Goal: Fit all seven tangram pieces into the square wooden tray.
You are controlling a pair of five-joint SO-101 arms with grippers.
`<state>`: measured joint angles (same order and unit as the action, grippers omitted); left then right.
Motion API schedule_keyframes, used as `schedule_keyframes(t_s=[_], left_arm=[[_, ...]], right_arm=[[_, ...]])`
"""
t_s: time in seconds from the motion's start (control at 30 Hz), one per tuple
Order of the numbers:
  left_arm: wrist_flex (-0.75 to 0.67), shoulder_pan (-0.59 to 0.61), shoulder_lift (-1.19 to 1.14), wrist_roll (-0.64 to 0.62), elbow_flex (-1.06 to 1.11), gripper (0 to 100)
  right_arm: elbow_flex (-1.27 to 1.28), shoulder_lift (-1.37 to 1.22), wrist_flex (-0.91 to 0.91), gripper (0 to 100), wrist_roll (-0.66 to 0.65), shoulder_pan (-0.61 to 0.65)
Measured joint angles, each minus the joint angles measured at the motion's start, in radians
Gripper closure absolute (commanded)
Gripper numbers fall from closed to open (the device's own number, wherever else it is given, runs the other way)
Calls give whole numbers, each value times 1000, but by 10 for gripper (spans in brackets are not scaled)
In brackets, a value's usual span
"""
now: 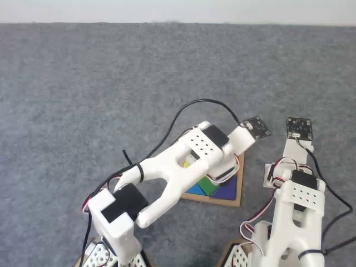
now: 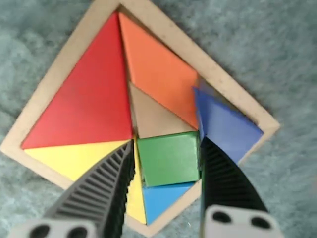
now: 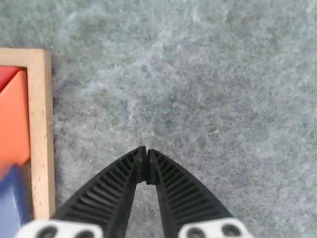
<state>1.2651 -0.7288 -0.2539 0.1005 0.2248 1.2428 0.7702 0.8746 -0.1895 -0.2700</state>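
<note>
The square wooden tray (image 2: 243, 104) holds a red triangle (image 2: 84, 99), an orange parallelogram (image 2: 158, 69), a tan triangle (image 2: 153, 116), a green square (image 2: 168, 158), a yellow triangle (image 2: 74, 158) and a light blue triangle (image 2: 166, 196). A dark blue piece (image 2: 225, 126) lies tilted at the tray's corner, partly over the rim. My left gripper (image 2: 166, 144) is closed on the green square at the tray, one finger on each side of it. My right gripper (image 3: 147, 151) is shut over bare carpet beside the tray's rim (image 3: 40, 124).
Grey carpet (image 1: 111, 83) covers the whole table. In the high view the left arm (image 1: 189, 161) reaches over the tray (image 1: 238, 197) and hides most of it, and the right arm (image 1: 300, 194) stands close by its side.
</note>
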Motion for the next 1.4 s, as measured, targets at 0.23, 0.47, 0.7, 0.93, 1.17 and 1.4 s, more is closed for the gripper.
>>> schedule_keyframes(t_s=[0.23, 0.47, 0.7, 0.93, 1.17, 1.4], left_arm=[[-9, -6, 0, 5, 0, 801], [68, -8, 0, 0, -31, 801], [-18, -57, -44, 3, 37, 801], [-29, -28, -75, 2, 2, 801], [41, 35, 77, 2, 0, 801], [28, 245, 391, -12, 130, 801]], right_arm=[[0, 0, 0, 987, 0, 0], [0, 0, 0, 987, 0, 2], [0, 0, 0, 987, 0, 2], [0, 0, 0, 987, 0, 2], [0, 0, 0, 987, 0, 2], [0, 0, 0, 987, 0, 3]])
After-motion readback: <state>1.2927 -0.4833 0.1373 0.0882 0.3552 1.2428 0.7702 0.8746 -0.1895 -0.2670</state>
